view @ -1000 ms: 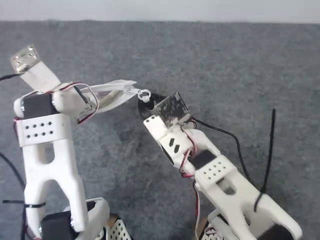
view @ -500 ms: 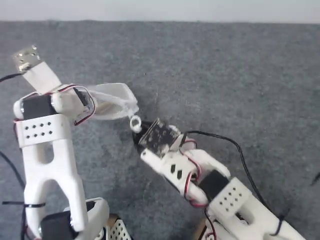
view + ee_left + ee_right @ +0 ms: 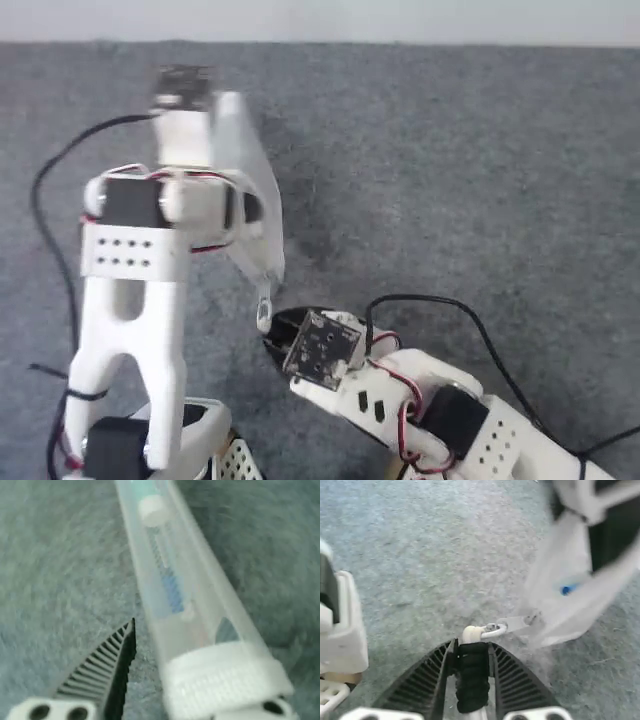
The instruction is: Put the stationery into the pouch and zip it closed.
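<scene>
Judging from how things lie, you are close to the end of this job. Your left fingers [image 3: 112, 672] are opening to release one end of the pouch [image 3: 250, 170], which is still up off the desk [image 3: 480, 150], slanting down from them. Through the pouch's clear wall you can see the stationery [image 3: 170, 587] already inside: a pen-like piece with a blue section and a white cap beyond it. Nothing loose lies on the desk around the pouch, so the loading step looks done.

Your right fingers [image 3: 427, 680] are clamped on the black cord of the zip pull [image 3: 472, 675], just off the pouch's lower corner. A white ring [image 3: 470, 632] links that cord to the metal tab [image 3: 512, 625], and the tab meets the pouch right at that corner. With the slider sitting at the pouch's far end from your left fingers, the zip has probably run its full length, though the teeth themselves are too blurred to confirm this.

What is left for you, most likely, is to check the closure, let go of the pull, and lay the pouch down.
</scene>
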